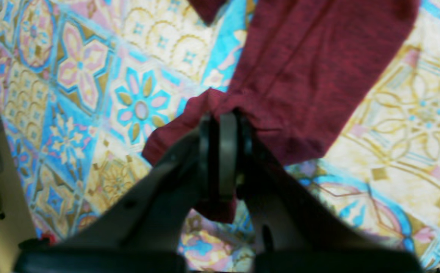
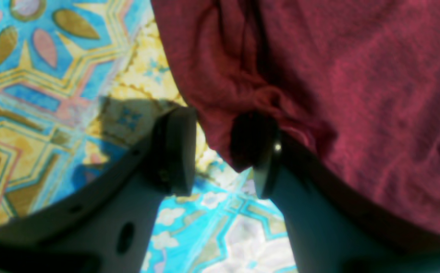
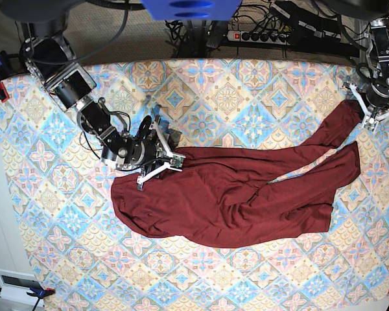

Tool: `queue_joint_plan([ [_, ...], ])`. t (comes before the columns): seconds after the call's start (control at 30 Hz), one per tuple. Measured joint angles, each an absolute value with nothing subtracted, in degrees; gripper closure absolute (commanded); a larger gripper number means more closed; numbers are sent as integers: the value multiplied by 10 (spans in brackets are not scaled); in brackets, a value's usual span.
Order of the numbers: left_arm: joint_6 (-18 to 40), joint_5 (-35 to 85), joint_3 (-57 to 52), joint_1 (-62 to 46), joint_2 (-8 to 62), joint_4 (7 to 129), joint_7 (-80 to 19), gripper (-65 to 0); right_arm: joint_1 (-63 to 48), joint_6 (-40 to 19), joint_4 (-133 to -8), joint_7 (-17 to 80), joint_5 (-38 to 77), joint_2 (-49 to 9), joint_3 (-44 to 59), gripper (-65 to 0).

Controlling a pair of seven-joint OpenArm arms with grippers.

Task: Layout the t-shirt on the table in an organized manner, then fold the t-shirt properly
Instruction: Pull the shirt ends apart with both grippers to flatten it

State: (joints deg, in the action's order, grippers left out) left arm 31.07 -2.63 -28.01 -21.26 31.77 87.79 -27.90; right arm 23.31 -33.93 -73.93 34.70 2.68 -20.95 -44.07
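The maroon shirt (image 3: 233,197) lies spread across the desk (image 3: 45,214). The left tool (image 1: 225,125) pinches its sleeve end at far right; the right tool (image 2: 223,151) stands spread at its left edge.

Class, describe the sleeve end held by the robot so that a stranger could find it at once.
Start at the table, then find the maroon t-shirt. Follow its long sleeve to the table's far edge; its end alone is pinched in the shut left gripper.
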Motion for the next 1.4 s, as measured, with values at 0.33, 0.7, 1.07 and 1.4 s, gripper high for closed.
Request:
queue_joint_plan([
  [0.33, 311, -26, -280, -213, 318, 878, -279, 0, 246, -309, -711, 336, 4, -171, -445, -132],
  [0.7, 310, -24, -281, -213, 318, 878, -279, 0, 235, -313, -763, 369, -14, -208, -448, 0],
  [1.07, 311, 47, -281, -211, 316, 879, -278, 0, 123, -314, -921, 419, -18, -291, -380, 0],
  [1.4, 313, 88, -281, -245, 316, 938, -279, 0, 44, -314, -955, 425, -25, -310, -301, 0],
])
